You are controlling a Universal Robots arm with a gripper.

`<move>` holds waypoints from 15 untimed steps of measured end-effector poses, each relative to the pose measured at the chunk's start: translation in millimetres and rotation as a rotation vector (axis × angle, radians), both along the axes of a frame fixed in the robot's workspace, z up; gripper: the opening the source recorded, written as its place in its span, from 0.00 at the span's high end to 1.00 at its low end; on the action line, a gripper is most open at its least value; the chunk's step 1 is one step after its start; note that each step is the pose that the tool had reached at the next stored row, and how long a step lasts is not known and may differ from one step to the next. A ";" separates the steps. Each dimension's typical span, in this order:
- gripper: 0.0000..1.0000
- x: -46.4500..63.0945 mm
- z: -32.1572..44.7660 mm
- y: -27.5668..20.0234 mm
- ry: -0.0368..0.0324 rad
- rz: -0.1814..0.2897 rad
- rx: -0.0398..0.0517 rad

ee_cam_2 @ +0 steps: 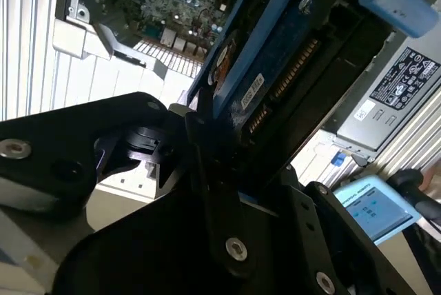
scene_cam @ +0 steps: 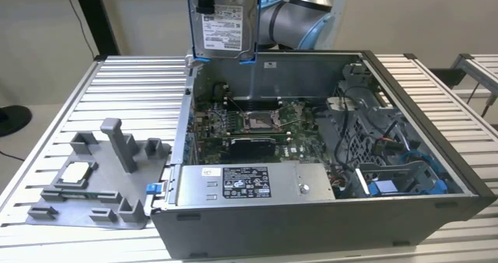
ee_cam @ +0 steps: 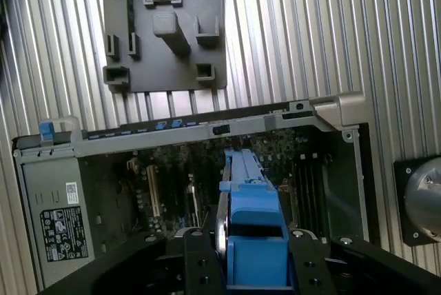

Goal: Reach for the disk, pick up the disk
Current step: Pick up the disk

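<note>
Well above the open computer case (scene_cam: 327, 216), the disk (scene_cam: 223, 21) hangs upright in the exterior view, its white label facing the camera and its blue carrier frame showing along the edges and lower corners. It touches neither the case nor the table. Just behind it, toward the exterior view's right, is the grey arm (scene_cam: 300, 15). In the first wrist view the gripper (ee_cam: 255, 267) pinches the disk (ee_cam: 251, 205) from both sides: 2 black fingers (ee_cam: 202, 264) press against the blue frame, with the case interior well below. In the second wrist view the gripper (ee_cam_2: 213, 143) clamps one end of the disk (ee_cam_2: 265, 60), whose circuit-board side and blue frame run away from the claw. Inside the case lie the motherboard (scene_cam: 257, 120) and, at the near wall, the silver power supply (scene_cam: 249, 184). On the slatted table (scene_cam: 132, 82), to the exterior view's left of the case, rests the grey fixture (scene_cam: 109, 175) with upright posts, holding a small square chip (scene_cam: 76, 172)
</note>
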State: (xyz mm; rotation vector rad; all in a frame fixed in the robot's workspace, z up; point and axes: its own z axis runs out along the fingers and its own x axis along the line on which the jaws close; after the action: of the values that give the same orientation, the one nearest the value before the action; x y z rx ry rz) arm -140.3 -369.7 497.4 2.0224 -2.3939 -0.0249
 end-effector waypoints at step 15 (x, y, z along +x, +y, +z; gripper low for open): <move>1.00 36.8 0.0 0.0 0.0000 0.000 0.0000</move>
State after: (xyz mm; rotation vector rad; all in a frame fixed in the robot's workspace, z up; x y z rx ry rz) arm -103.6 -369.7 497.4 2.0224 -2.3939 -0.0249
